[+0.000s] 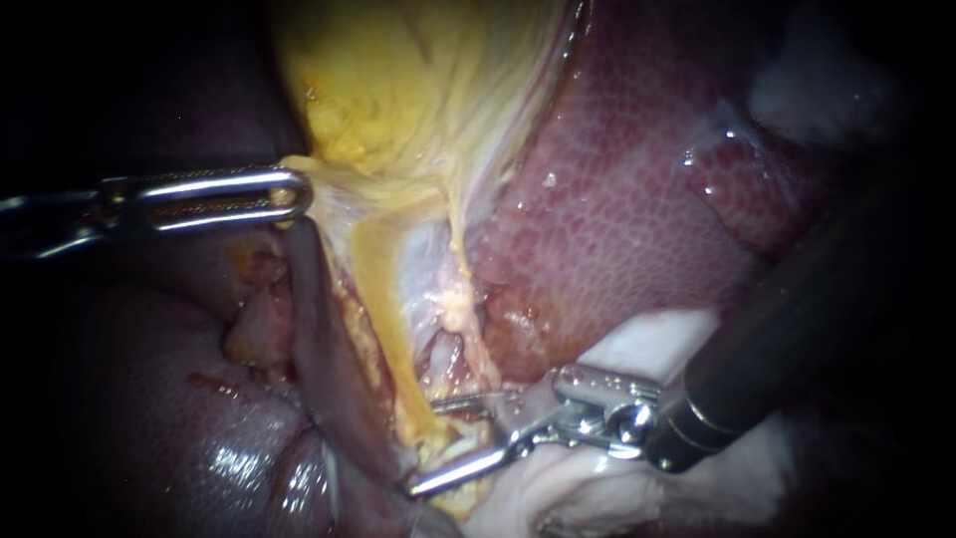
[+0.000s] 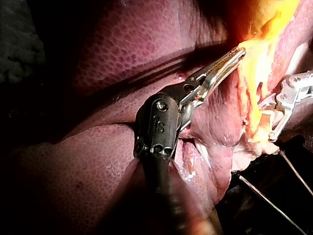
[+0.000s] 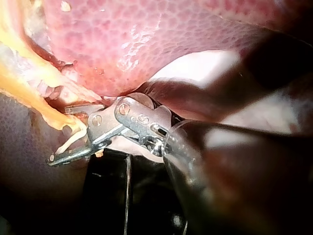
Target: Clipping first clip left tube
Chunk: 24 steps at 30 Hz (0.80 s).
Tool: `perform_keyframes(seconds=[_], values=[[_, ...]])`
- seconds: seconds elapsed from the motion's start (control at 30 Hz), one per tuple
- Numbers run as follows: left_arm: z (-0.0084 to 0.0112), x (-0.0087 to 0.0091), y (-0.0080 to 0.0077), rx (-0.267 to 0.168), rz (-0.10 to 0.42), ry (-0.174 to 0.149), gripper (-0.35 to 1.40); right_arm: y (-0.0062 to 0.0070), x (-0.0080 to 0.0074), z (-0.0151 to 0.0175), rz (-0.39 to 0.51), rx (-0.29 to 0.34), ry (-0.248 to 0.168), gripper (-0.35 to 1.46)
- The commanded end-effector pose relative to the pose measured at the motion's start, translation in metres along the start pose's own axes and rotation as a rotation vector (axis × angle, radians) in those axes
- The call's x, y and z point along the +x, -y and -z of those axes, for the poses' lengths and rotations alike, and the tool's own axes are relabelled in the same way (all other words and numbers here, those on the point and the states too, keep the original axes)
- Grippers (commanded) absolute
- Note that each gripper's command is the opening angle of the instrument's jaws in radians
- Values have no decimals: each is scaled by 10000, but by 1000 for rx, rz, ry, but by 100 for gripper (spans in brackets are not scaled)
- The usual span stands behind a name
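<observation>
Two instruments are at the tissue. We record the left instrument (image 1: 295,194) with its jaws pressed together on the yellow lower edge of the gallbladder (image 1: 398,80), which is drawn taut. The right instrument (image 1: 428,445) has its jaws apart, one on each side of the lower end of the left tube (image 1: 383,319), a yellow band running down from the gallbladder. We cannot tell whether both jaws touch it. The liver (image 1: 617,199) is wet, glossy and finely mottled red. Smooth, whitish tissue lies at the liver's lower edge, under the right shaft. Beyond the tissue all is dark, and we cannot make out the room.
</observation>
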Motion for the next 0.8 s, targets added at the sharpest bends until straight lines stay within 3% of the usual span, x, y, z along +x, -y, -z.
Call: perform_keyframes(seconds=[0.03, 0.53, 0.8], values=[[0, -1, 1, -2, -1, 0, -35, -1, 0, -1, 0, 0, -3, 58], [-2, -1, 2, -3, 0, 1, -35, -3, 0, -1, 2, 5, -4, 58], [-5, -3, 5, -8, 1, 2, -35, -11, 3, -12, 8, -6, 8, 58]])
